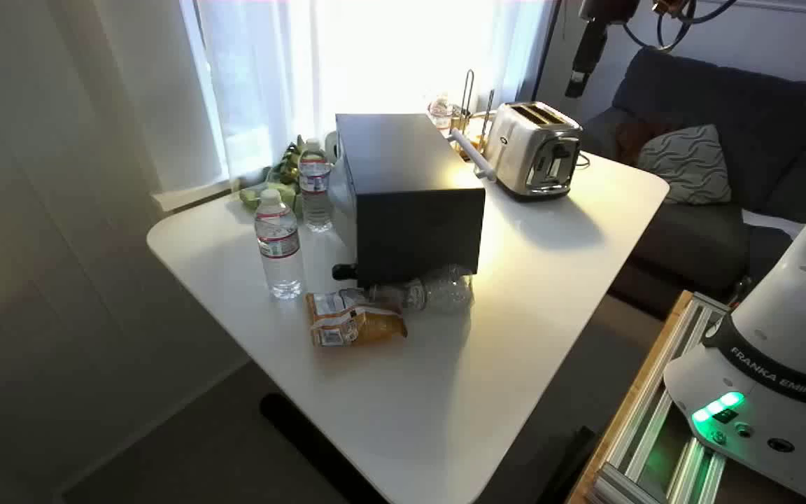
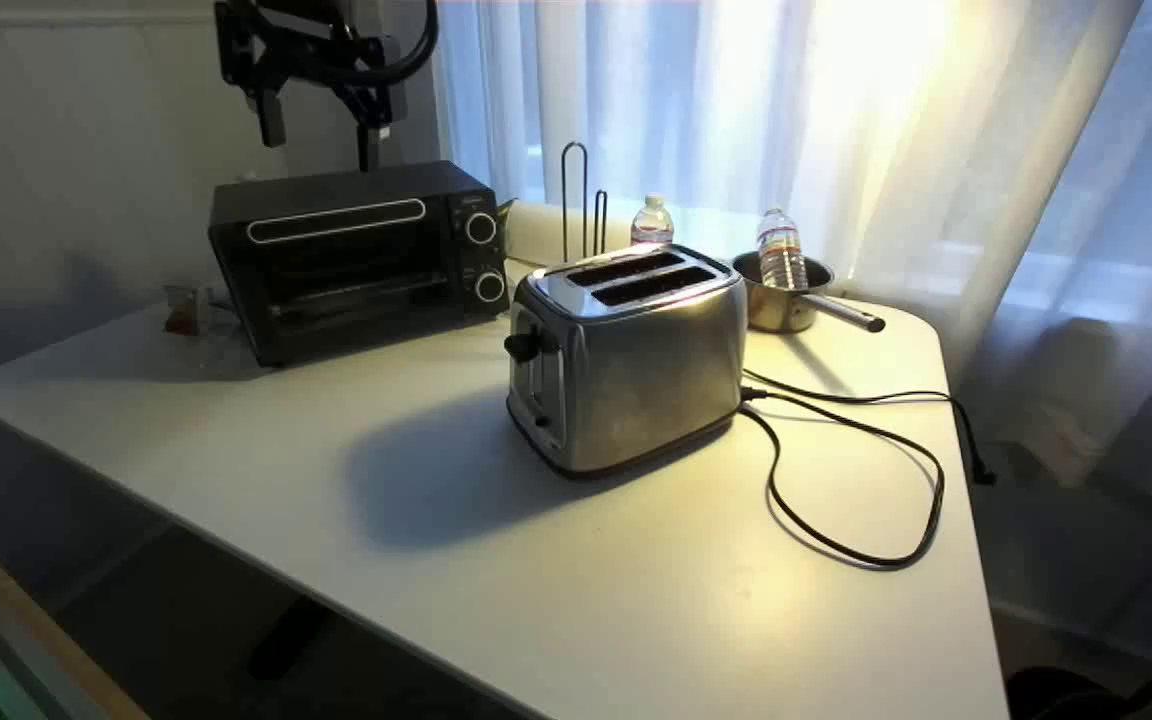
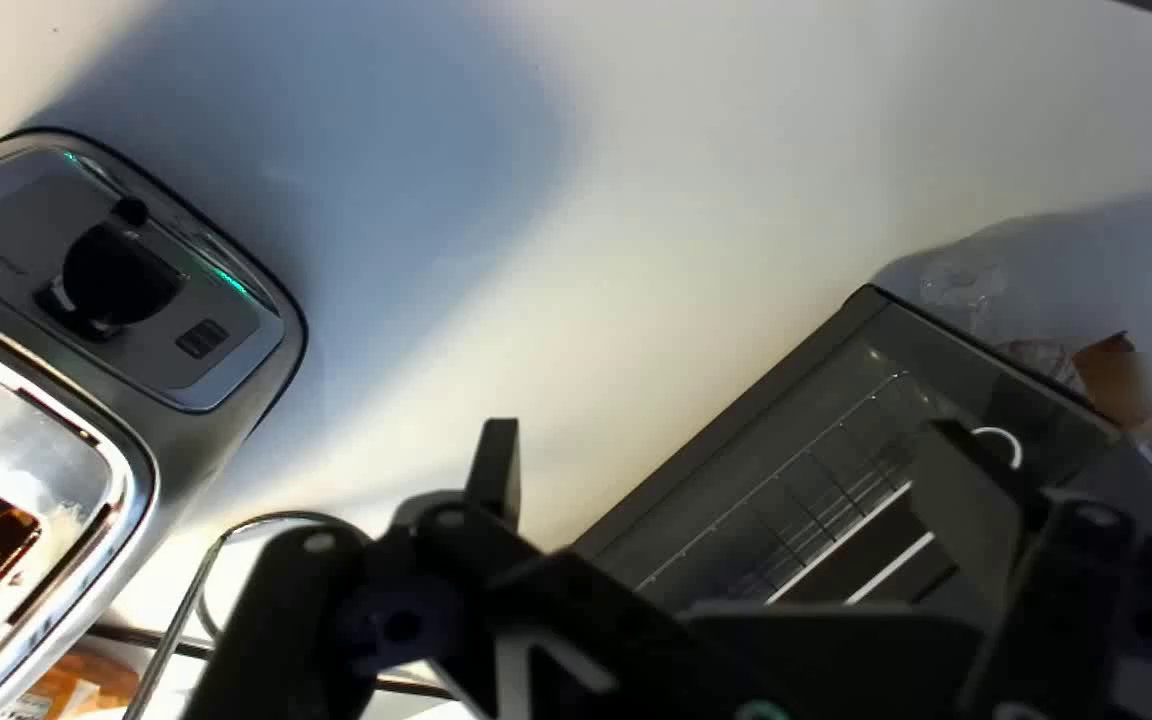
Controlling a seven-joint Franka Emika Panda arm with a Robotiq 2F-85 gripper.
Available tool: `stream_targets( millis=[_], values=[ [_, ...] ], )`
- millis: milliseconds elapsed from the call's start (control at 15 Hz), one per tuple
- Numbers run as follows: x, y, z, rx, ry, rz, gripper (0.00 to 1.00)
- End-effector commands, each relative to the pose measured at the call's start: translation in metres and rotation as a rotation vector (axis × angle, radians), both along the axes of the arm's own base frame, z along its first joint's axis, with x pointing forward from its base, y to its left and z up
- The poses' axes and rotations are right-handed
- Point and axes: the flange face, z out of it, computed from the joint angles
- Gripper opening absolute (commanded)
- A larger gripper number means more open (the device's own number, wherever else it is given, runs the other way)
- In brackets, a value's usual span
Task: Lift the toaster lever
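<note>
A silver two-slot toaster stands upright on the white table in both exterior views (image 1: 511,150) (image 2: 656,370); part of it fills the left of the wrist view (image 3: 186,440). Its black lever knob (image 2: 522,347) is on the end face, near the upper part of its slot. The lever also shows from above in the wrist view (image 3: 121,275). My gripper (image 2: 320,138) is open and empty, high above the table near the toaster oven and apart from the toaster. Its spread fingers (image 3: 731,450) show in the wrist view, and it hangs at the top of an exterior view (image 1: 578,80).
A black toaster oven (image 1: 410,154) (image 2: 356,340) stands beside the toaster. Bottles (image 1: 278,245) (image 1: 315,183), a lying bottle (image 1: 445,288) and an orange bag (image 1: 357,322) are around it. A pot (image 2: 781,305), wire stand (image 2: 576,200) and black cord (image 2: 866,560) are near the toaster.
</note>
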Motion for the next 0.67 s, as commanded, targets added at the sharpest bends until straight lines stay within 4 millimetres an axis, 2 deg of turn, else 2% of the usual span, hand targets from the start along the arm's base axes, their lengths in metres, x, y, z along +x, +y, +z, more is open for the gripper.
stream_targets(
  millis=[0, 400, 600],
  values=[
    [0.0, 0.0, 0.0, 0.0, 0.001, 0.0, 1.0],
    [0.0, 0.0, 0.0, 0.0, 0.001, 0.0, 1.0],
    [-0.001, 0.001, -0.015, -0.137, 0.009, 0.009, 1.0]
  ],
)
